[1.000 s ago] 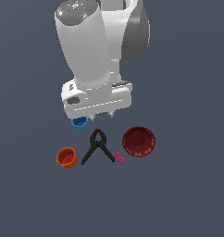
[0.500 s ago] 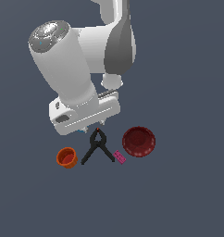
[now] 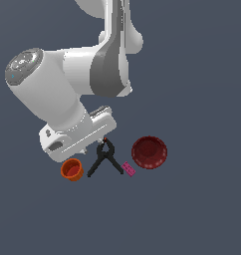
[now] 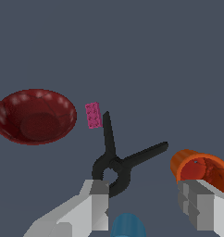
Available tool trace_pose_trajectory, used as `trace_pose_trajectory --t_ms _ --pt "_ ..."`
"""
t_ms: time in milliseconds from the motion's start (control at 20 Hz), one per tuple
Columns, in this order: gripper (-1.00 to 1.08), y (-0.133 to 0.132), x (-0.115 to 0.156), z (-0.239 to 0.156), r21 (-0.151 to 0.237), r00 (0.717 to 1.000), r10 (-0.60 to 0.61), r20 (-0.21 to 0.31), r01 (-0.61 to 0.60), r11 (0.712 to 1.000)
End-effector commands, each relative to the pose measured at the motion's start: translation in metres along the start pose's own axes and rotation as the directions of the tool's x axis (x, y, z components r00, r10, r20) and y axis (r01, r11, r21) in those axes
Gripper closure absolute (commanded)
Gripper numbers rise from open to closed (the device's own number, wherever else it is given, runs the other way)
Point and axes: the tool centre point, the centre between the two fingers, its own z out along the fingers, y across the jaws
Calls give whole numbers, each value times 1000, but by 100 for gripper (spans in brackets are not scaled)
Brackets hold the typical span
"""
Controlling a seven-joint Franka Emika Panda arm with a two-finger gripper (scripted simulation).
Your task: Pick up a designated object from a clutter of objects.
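Evidently nothing is grasped yet: the gripper [image 4: 144,203], jaws wide and empty, hovers beside the orange-red cup [image 4: 200,170]; centring, closing and lifting remain.

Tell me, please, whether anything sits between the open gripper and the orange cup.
Nothing visible does. In the wrist view the gripper is open, and one finger is already at the orange cup. The black clamp and blue cup lie between the fingers, beside the cup rather than in the way.

Matt orange cup [image 4: 200,169], glossy dimpled red bowl [image 4: 34,116]
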Motion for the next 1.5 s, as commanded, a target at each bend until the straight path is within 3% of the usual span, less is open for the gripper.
trace_pose_trajectory --t_ms 0,400,750,1450 --pt "-20 11 0 5 14 999 -44 -10 44 999" --pt "-20 44 -1 22 48 982 -180 -50 182 982" --pt "-20 74 -5 38 66 951 -294 -96 301 951" --pt "-20 130 -21 75 55 839 -503 -206 523 850"
